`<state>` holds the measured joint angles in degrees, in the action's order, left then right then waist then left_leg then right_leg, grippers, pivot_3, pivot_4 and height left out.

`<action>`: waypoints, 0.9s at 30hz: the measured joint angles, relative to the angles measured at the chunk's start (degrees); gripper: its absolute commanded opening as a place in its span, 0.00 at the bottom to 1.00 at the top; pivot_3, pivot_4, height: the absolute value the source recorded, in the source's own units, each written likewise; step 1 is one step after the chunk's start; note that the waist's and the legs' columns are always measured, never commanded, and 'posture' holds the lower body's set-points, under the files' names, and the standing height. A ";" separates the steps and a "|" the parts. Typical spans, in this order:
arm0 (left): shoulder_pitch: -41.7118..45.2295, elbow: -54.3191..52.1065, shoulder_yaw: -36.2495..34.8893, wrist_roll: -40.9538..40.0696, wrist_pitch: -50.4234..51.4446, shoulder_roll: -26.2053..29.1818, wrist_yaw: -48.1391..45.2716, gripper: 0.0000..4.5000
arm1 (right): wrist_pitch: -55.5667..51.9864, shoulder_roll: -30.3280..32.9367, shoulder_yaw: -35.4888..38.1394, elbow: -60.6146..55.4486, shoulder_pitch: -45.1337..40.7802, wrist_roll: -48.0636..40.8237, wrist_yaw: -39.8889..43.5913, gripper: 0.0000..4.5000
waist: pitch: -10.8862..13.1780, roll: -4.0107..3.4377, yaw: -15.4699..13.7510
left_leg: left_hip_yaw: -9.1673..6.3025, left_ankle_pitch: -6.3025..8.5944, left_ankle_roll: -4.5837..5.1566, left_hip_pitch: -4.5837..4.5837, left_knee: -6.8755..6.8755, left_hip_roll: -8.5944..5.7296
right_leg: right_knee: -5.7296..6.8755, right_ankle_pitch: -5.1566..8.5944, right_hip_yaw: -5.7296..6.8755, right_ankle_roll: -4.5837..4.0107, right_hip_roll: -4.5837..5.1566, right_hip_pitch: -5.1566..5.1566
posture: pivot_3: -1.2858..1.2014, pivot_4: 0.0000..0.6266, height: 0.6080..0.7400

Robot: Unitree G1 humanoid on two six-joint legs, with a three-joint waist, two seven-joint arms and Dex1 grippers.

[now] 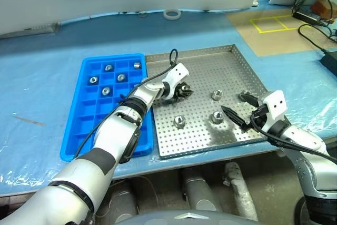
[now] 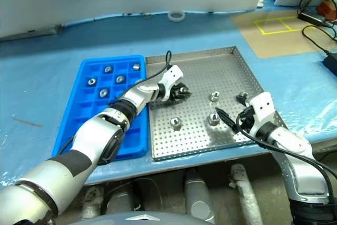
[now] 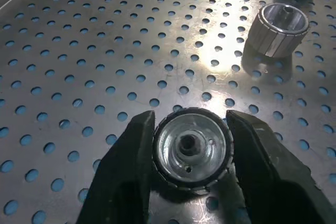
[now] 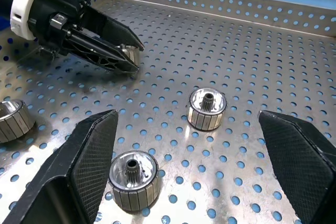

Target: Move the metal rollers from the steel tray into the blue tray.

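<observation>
Five rollers (image 1: 120, 77) in blue tray (image 1: 79, 135), four on steel tray (image 1: 247, 69)

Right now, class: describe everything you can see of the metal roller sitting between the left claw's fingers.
The roller is a short silver-grey metal cylinder with a ribbed side, a dished shiny face and a small central hole. It rests on the perforated floor of the steel tray, towards the side next to the blue tray. The left claw has its two black fingers pressed against opposite sides of it. Three other rollers lie apart from it.
</observation>
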<state>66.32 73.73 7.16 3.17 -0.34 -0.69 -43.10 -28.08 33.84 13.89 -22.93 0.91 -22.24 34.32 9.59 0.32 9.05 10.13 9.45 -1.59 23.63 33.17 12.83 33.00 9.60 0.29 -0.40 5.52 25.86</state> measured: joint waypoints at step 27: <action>-48.87 -89.44 -15.48 -7.92 14.90 8.31 25.02 0.39 | 10.91 -14.57 -22.71 45.70 -43.01 2.66 26.97 1.00 | 0.02 -0.06 -14.64 | -0.07 -0.39 -0.62 -0.07 -0.07 0.90 | 0.80 0.01 0.50 -0.33 -0.17 0.08 | 0.60 0.24 1.00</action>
<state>17.45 -15.70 -8.32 -4.74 14.56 7.62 -18.08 -17.17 19.27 -8.82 22.78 -42.10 -19.59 61.29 9.61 0.26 -5.59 10.06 9.06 -2.22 23.56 33.10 13.73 33.80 9.61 0.79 -0.72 5.35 25.94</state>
